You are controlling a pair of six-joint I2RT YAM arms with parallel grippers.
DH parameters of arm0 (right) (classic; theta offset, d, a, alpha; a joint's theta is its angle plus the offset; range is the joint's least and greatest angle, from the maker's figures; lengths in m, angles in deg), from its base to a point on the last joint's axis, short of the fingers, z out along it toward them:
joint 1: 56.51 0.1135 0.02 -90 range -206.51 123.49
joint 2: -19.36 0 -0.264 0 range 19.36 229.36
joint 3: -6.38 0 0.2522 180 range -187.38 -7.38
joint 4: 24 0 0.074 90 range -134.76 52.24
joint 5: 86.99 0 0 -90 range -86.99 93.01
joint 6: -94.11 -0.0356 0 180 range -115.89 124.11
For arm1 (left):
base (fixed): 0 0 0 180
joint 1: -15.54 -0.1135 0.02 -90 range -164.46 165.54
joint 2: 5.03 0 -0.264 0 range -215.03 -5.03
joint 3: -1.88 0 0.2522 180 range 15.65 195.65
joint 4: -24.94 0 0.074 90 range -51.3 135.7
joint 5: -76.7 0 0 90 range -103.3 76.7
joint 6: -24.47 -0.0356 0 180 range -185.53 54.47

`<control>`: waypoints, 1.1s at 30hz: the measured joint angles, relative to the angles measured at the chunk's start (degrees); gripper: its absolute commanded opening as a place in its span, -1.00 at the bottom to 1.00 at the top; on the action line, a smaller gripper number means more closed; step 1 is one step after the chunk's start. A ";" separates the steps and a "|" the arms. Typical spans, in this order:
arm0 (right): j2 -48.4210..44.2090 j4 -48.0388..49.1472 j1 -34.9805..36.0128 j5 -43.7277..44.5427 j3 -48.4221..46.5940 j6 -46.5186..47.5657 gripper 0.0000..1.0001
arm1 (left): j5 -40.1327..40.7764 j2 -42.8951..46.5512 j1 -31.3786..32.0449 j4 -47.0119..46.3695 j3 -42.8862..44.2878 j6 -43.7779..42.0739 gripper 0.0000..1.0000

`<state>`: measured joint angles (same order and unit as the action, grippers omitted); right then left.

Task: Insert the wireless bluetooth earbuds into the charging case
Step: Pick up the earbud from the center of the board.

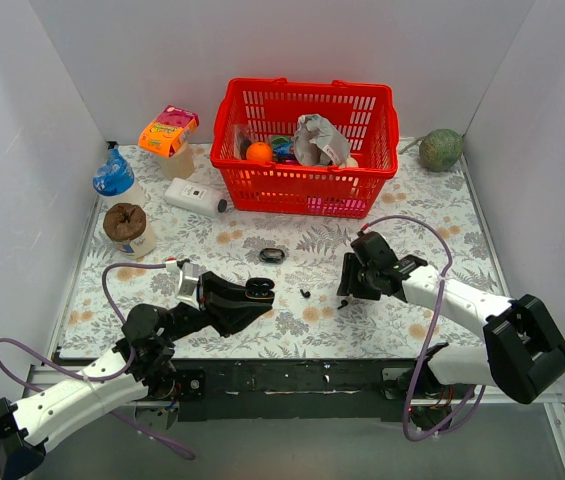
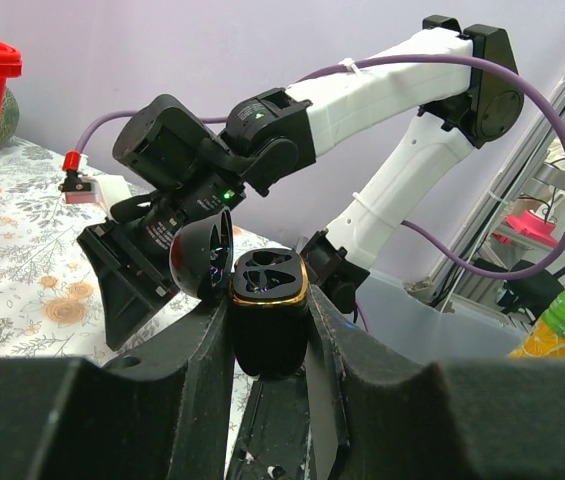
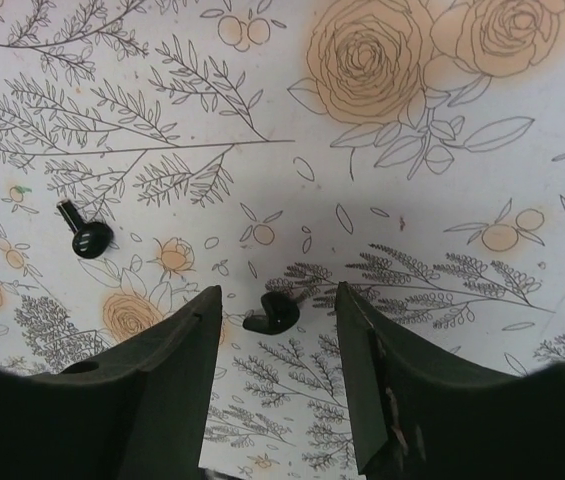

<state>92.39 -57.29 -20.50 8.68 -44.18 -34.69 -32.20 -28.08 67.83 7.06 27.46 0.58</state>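
Charging case (image 2: pixel 269 285), lid open, gripped between the closed jaws of the left gripper (image 2: pixel 267 308). To the right of the case, the first earbud (image 3: pixel 270 315) lies on the floral surface (image 1: pixel 412 200) between the open jaws of the right gripper (image 3: pixel 277 293). The second earbud (image 3: pixel 90 238) lies on the surface between the first and the case, untouched.

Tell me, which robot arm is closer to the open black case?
The left. The left fingers clamp the charging case. The right fingers are off to its side, straddling an earbud.
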 measured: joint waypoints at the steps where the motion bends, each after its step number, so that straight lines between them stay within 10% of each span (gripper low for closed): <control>1: -0.48 -0.76 0.00 -0.07 0.02 -0.22 0.14 | 0.00 0.00 0.00 0.02 0.00 0.00 -1.00; 22: -4.04 2.03 0.00 -3.50 6.40 -15.06 0.16 | 0.00 -1.01 0.00 -0.04 0.00 1.05 -1.00; 33: -0.63 3.39 0.00 -3.34 4.87 -14.97 -0.19 | 0.02 -0.28 0.00 0.02 0.00 1.05 -1.00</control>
<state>91.76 -53.90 -20.50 5.34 -39.30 -49.67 -32.18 -28.37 67.83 7.08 27.46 1.63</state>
